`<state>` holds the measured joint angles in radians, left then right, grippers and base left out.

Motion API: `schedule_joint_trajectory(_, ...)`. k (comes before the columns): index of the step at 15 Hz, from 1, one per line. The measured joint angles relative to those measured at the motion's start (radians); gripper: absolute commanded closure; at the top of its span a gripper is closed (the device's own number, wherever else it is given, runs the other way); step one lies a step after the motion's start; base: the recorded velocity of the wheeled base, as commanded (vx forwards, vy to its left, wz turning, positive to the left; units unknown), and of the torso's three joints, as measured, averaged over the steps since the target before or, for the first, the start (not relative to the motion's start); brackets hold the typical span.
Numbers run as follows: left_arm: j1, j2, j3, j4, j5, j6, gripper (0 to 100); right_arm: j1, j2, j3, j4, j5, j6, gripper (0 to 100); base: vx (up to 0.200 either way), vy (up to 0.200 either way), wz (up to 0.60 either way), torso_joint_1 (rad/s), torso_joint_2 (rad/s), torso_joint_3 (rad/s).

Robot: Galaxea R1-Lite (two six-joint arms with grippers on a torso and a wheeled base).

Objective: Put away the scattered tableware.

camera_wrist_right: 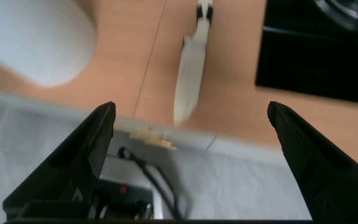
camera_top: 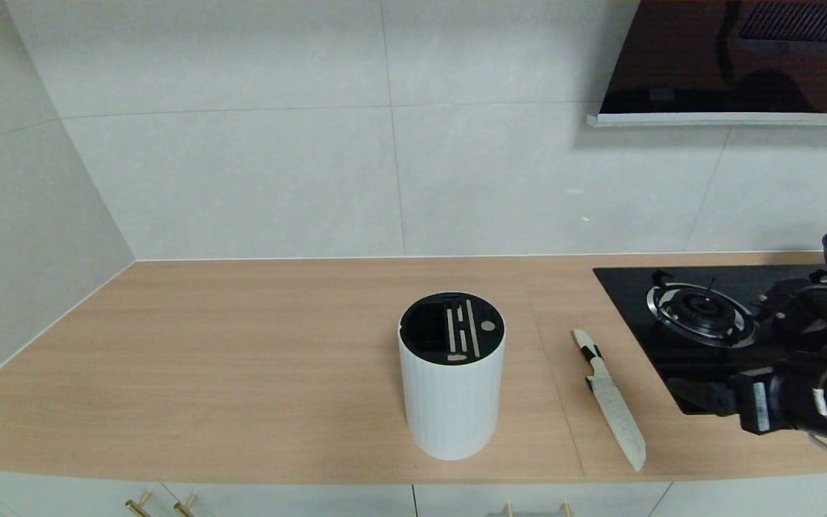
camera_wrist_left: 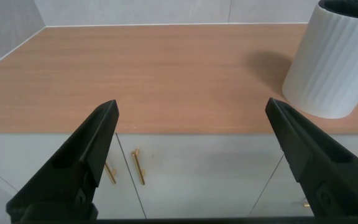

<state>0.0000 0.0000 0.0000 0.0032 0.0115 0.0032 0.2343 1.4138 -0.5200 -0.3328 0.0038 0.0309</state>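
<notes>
Flanking the knife (camera_top: 609,398), seemingly apart, stand a slotted holder (camera_top: 451,402) and hob (camera_top: 625,289).

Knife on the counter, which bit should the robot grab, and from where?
Best the handle, the banded end pointing toward the wall, taken from above, closing across its narrow width. The knife lies flat on the counter with its blade toward the front edge, so a sideways approach would probably just push it. The open right gripper is nearer.
</notes>
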Motion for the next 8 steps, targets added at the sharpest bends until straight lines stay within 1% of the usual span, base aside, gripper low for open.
schedule_joint_trajectory(3, 0.0, 0.0, 0.0, 0.0, 0.0, 0.0, 0, 0.023, 0.208, -0.053, -0.139, -0.015, 0.003, 0, 0.0, 0.0, 0.0, 0.0, 0.0, 0.0)
schedule_joint_trajectory(8, 0.0, 0.0, 0.0, 0.0, 0.0, 0.0, 0, 0.029, 0.392, -0.073, -0.248, -0.04, 0.002, 0, 0.0, 0.0, 0.0, 0.0, 0.0, 0.0)
